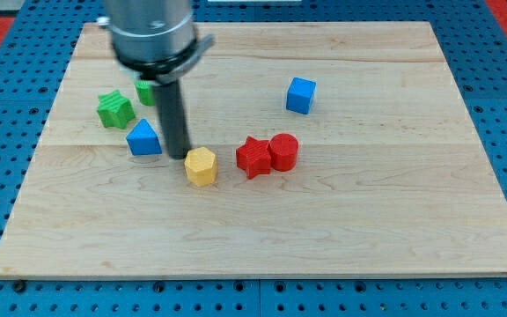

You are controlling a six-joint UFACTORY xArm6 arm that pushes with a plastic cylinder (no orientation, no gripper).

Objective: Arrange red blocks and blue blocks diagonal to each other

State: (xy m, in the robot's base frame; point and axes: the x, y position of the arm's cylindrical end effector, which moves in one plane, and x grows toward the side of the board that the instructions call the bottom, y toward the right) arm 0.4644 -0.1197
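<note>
A red star block [253, 157] and a red cylinder [283, 151] sit touching near the board's middle. A blue cube [300, 95] lies up and to the right of them. A blue triangular block [143, 138] lies at the left. My tip [177, 156] rests on the board just right of the blue triangular block and just left of and above a yellow hexagonal block [201, 165].
A green star block [114, 109] lies at the left, and a second green block [145, 90] is partly hidden behind the rod. The blocks lie on a wooden board [368, 238] that sits on a blue pegboard.
</note>
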